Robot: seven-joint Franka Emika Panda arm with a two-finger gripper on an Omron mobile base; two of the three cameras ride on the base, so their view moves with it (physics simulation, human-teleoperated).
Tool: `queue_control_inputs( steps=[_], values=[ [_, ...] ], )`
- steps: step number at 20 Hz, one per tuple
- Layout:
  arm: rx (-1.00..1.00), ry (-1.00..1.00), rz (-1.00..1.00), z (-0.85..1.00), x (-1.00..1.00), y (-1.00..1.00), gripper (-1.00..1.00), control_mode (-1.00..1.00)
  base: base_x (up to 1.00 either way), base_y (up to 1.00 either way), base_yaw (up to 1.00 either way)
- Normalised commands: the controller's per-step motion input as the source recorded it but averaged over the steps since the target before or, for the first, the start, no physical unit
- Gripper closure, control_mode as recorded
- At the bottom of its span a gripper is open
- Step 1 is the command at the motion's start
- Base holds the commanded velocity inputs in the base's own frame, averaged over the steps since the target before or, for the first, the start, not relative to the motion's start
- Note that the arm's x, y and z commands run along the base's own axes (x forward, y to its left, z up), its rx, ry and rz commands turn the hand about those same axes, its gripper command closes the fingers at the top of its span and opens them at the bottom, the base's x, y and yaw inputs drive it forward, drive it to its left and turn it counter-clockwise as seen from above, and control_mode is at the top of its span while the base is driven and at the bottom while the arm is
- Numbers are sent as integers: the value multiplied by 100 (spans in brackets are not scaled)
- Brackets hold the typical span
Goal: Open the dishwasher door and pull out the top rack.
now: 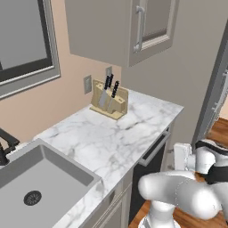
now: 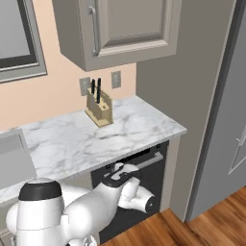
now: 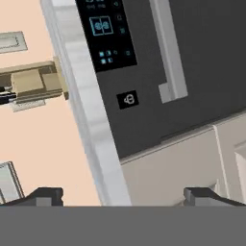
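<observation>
The marble counter (image 1: pixel 111 138) runs from 8 o'clock to 2 o'clock in the left base view. An upper cabinet (image 2: pixel 120 29) hangs above it at 12 o'clock. The steel sink (image 1: pixel 40 187) sits at 8 o'clock; its basin holds only a round drain.

The dishwasher door (image 2: pixel 151 185) stands shut under the counter edge, at 5 o'clock in the right base view, dark, with its grey bar handle (image 2: pixel 144 161) along the top. The hand view adds detail: the handle (image 3: pixel 168 53) at 1 o'clock and a control strip (image 3: pixel 106 33) of blue icons at 12 o'clock, too small to read; a small white logo sits below it.

The knife block (image 1: pixel 109 102) stands against the wall and holds black-handled knives.

The gripper (image 3: pixel 124 194) has its finger tips spread wide, holding nothing, short of the door.
</observation>
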Motion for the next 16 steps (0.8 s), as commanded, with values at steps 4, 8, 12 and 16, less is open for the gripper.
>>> queue_control_inputs(
  steps=[4, 8, 12, 16],
  values=[
    [18, -5, 0, -46, 57, 0, -100, -100, 0, 0, 0],
    [5, -5, 0, -44, 57, -3, -100, -100, 0, 0, 0],
    [0, -6, 0, -39, 52, -28, -100, -100, 0, 0, 0],
    [0, -7, 0, -46, 47, -22, -100, -100, 0, 0, 0]
  ],
)
